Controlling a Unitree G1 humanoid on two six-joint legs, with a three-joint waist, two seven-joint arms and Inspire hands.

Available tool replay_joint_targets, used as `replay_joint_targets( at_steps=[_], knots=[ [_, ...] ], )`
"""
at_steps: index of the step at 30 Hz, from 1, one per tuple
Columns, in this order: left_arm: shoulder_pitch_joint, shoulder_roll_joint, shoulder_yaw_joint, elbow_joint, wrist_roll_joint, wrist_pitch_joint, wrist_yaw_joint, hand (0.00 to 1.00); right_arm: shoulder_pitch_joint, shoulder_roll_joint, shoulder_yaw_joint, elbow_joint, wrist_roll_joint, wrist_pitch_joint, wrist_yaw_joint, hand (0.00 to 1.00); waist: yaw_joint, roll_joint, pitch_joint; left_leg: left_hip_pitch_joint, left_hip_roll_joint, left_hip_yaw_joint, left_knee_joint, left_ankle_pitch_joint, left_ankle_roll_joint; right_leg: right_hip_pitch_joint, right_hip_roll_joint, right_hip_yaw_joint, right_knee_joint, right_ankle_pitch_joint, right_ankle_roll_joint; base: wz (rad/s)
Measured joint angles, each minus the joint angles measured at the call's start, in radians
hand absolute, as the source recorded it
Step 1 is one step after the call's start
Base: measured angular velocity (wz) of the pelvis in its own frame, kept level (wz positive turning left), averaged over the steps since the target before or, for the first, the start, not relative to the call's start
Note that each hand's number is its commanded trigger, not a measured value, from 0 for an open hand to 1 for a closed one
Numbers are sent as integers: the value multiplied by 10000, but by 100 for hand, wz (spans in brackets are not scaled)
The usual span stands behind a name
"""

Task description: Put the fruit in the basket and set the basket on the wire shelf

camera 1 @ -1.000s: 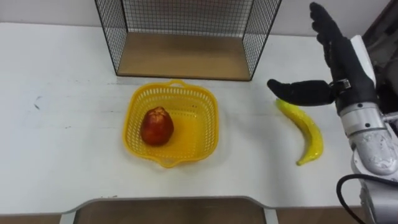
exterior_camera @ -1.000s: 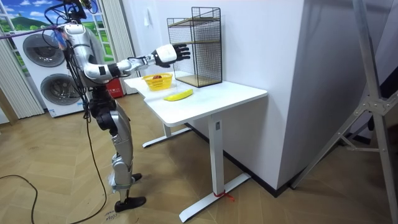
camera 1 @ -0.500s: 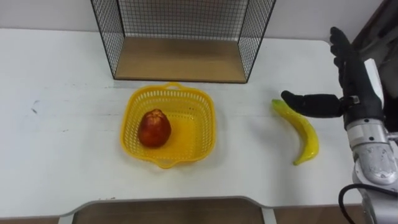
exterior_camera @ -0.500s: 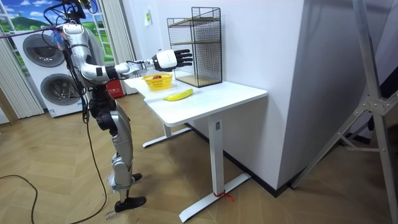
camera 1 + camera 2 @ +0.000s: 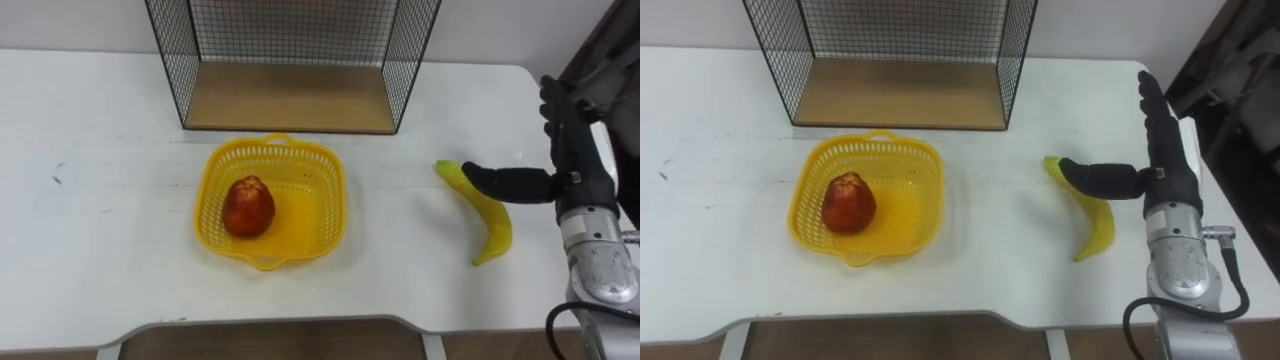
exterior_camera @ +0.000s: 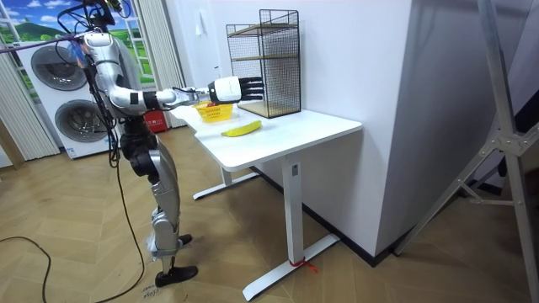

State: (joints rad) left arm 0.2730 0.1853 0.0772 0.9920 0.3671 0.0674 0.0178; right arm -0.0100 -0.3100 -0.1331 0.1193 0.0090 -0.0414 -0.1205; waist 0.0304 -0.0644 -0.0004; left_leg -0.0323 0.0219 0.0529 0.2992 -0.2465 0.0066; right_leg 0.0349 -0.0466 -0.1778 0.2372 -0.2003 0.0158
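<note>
My right hand (image 5: 574, 162) is spread wide and empty, thumb over the upper end of the curved yellow banana (image 5: 493, 220), lined up for a grasp, I reckon. Banana's on the white bench (image 5: 100, 250), 3 o'clock of the yellow plastic mesh basket (image 5: 327, 190). Red round fruit (image 5: 248, 206) already inside. Black wire shelf (image 5: 290, 95) at 12 o'clock.

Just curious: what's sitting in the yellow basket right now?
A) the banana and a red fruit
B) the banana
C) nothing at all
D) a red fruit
D: a red fruit lies alone in the yellow basket, while the banana lies on the white table off to the basket's right, by the robot's open right hand.
</note>
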Motion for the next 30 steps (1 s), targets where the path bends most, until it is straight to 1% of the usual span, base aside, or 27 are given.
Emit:
replay_joint_targets(
  at_steps=[6, 7, 8, 10, 14, 16, 17, 18, 20, 23, 25, 26, 28, 29, 30],
  knots=[
    [1, -14, 6, -1, -11, 150, 2, 0, -149, 1, -6, 874, -124, 8, 8, 0, 38, -12, -4, 58, -9, -5, 24, 5, 4, 3, -15, -16, 0, 0, 1, 0],
    [15, -20, 34, -2, -12, 162, -1, 0, -149, 1, -12, 1042, -145, 37, 27, 0, 39, -17, -2, 56, -10, -2, 23, 5, 4, -7, -17, -16, 2, -1, 1, 0],
    [29, -40, 114, -3, -12, 173, -7, 0, -149, 1, -46, 1101, -145, 169, 71, 0, 34, -20, 1, 51, -9, 0, 14, 5, 4, -14, -17, -16, 1, -1, 2, 0],
    [30, -120, 409, -4, 0, 218, -19, 0, -171, -4, -101, 1225, -146, 216, 115, 0, 55, -23, 3, 35, -7, 4, 25, 4, 4, -15, -15, -20, 0, -1, 2, 0],
    [21, -143, 418, -97, -2, 372, -94, 0, -500, -18, -91, 1971, -138, 290, 344, 0, 49, -34, 6, 2, -5, 18, 78, 4, 4, -6, -16, -24, 2, -1, 1, 0],
    [0, -143, 418, -128, -1, 374, -145, 0, -633, -21, -89, 2433, -131, 494, 579, 0, 66, -39, 9, 3, -3, 18, 72, 3, 4, -14, -16, -23, 1, -1, 1, 0],
    [11, -142, 422, -135, -1, 388, -186, 0, -659, -21, -90, 2518, -131, 531, 647, 0, 67, -38, 9, 3, -4, 19, 72, 3, 5, -16, -16, -22, 1, -1, 1, 0],
    [26, -133, 426, -149, -1, 444, -306, 0, -685, -24, -91, 2598, -139, 628, 783, 0, 60, -38, 9, 0, -3, 20, 72, 3, 5, -26, -16, -18, 0, -1, 1, 0],
    [57, -134, 424, -229, 1, 610, -507, 0, -692, -28, -91, 2626, -150, 705, 1007, 0, 57, -45, 2, -67, -4, 19, 79, 3, 5, -92, -17, -15, 8, -2, 0, 0],
    [45, -133, 423, -308, 0, 722, -531, 0, -799, -68, -86, 2827, -134, 888, 1260, 0, 54, -81, 0, -111, -10, 16, 123, 6, 7, -157, -23, -17, 14, -2, 0, 0],
    [32, -131, 422, -313, -15, 796, -535, 0, -1006, -110, -86, 3181, -128, 1091, 1429, 0, 65, -105, -6, -115, -16, -2, 108, 6, 7, -159, -27, -11, 11, -3, 1, 0],
    [33, -130, 423, -314, -13, 808, -544, 0, -1066, -129, -80, 3287, -137, 1094, 1482, 0, 70, -112, -3, -118, -16, -2, 104, 6, 7, -165, -27, -12, 10, -3, 2, 0],
    [20, -121, 443, -316, 0, 912, -684, 0, -1208, -205, -61, 3404, -197, 1221, 1668, 0, 99, -138, -14, -117, -10, -2, 97, 6, 7, -177, -21, 8, 10, -3, 2, 0],
    [16, -121, 442, -316, -1, 981, -722, 0, -1289, -226, -42, 3520, -273, 1263, 1744, 0, 104, -162, -1, -118, -8, -16, 104, 6, 7, -170, -18, 16, 10, -3, 1, 0],
    [14, -120, 443, -316, -1, 1000, -723, 0, -1318, -227, -39, 3581, -350, 1262, 1803, 0, 118, -175, -5, -117, -8, -36, 111, 6, 7, -163, -16, 17, 11, -3, 1, 0]
  ],
)
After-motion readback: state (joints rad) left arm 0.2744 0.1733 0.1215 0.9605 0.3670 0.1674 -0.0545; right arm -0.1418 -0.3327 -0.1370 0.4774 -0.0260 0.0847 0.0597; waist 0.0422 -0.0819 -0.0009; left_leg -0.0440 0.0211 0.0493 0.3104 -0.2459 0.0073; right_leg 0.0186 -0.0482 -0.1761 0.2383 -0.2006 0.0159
